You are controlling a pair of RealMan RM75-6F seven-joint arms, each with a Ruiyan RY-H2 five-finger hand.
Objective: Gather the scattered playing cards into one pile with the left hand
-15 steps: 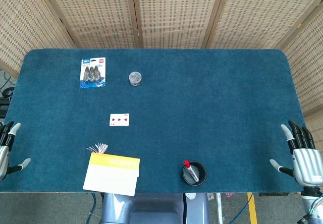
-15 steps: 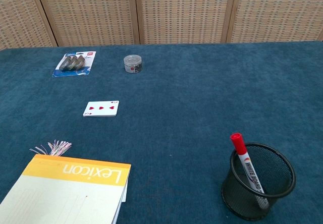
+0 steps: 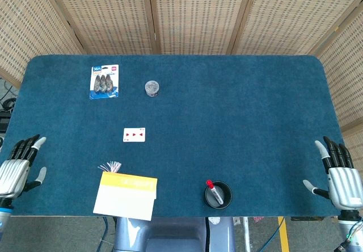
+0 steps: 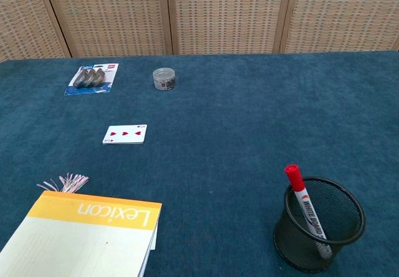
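Near edge: yellow Lexicon notepad (image 4: 87, 236) overhangs the front lip of the table (image 3: 238, 121), with a pink tassel (image 4: 63, 181) fanned out at its far-left corner. To its right, a black mesh pen cup (image 4: 319, 232) stands close to the front edge, a red-capped whiteboard marker (image 4: 304, 205) leaning inside it. Both look like bystanders placed to crowd the near strip.

Hands: left hand (image 3: 18, 167) sits at the table's left edge, fingers spread apart and pointing away from the robot, holding nothing; judged to be staged for a reach inward. Right hand (image 3: 340, 175) sits at the right edge, fingers level and apart, also empty; parked well clear, which fits a left-hand-only task. Neither shows in the chest view.

Middle: the playing cards (image 4: 125, 134) lie face-up on the felt, left of centre, just beyond the tassel. Only a three of hearts shows; they read as one squared stack, though whether more cards sit beneath the top one cannot be told at this resolution.

Room: bare felt lies between left hand and cards, so a straight path inward looks free; the notepad and tassel bound it on the near side.

Far: a small round tin (image 4: 164, 78) and a blister pack (image 4: 91, 78), well apart from the cards.
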